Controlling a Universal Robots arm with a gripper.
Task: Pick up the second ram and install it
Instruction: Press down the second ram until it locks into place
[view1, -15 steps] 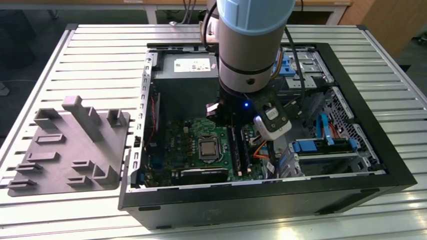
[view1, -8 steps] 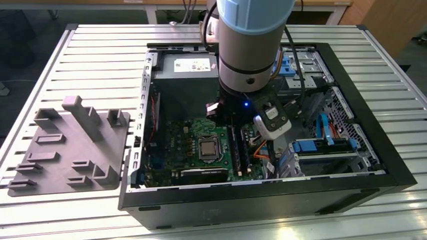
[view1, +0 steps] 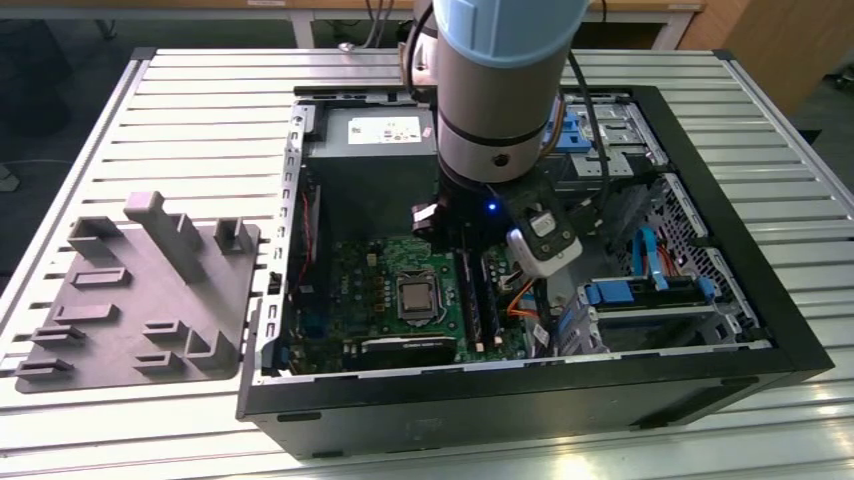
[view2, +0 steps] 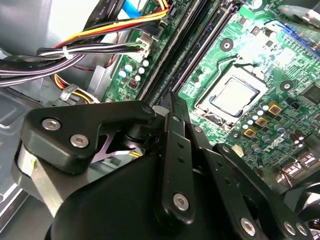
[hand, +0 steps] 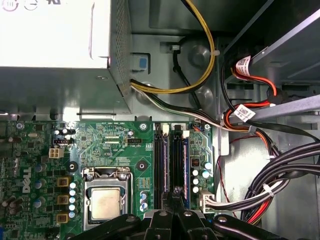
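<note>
My gripper (view1: 467, 250) reaches down inside the open computer case, over the memory slots of the green motherboard (view1: 360, 290). In the first wrist view its fingertips (hand: 175, 194) are pressed together at the near end of the second ram (hand: 177, 160), a long dark stick standing along a slot. A black slot (hand: 159, 165) runs parallel beside it. In the second wrist view the gripper (view2: 172, 102) shows as one narrow closed bar pointing at the slot rows (view2: 197, 47). The jaws are shut, and I see no gap between them.
A grey plastic tray (view1: 134, 300) with upright blocks lies on the table at the exterior view's left. The processor socket (hand: 106, 202) sits beside the slots. A power supply (hand: 55, 40) and cable bundles (hand: 270, 170) crowd the case walls (view1: 534, 385).
</note>
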